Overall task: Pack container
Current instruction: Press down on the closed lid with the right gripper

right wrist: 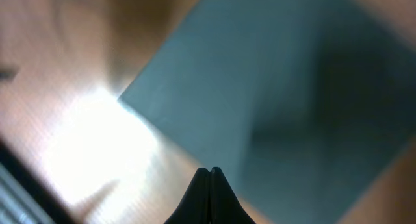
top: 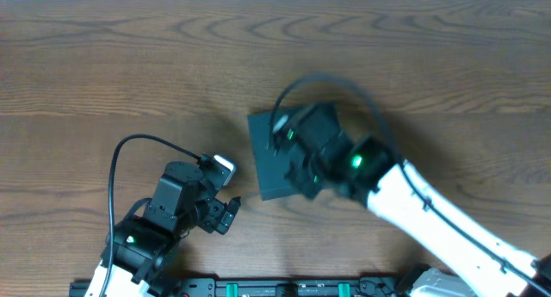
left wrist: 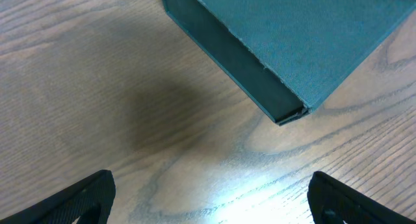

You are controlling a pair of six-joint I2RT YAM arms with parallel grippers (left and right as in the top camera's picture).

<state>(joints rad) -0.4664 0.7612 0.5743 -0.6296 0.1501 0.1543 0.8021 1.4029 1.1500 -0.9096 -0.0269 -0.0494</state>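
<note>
The container [top: 269, 163] is a dark teal square box lying mid-table with its lid down. My right arm's wrist [top: 314, 146] hangs over its right half and hides that part. In the right wrist view my right gripper [right wrist: 209, 169] is shut and empty, its tips well above the container's lid [right wrist: 279, 87] near one edge. My left gripper [top: 225, 213] is raised and to the left of the container, apart from it. In the left wrist view its fingers [left wrist: 211, 198] are wide open and empty, with the container's near corner [left wrist: 305, 42] ahead.
Bare wood-grain table [top: 129, 64] lies all round the container. A black cable [top: 129, 151] loops over the left arm. The arm bases and a dark rail [top: 284, 288] run along the front edge.
</note>
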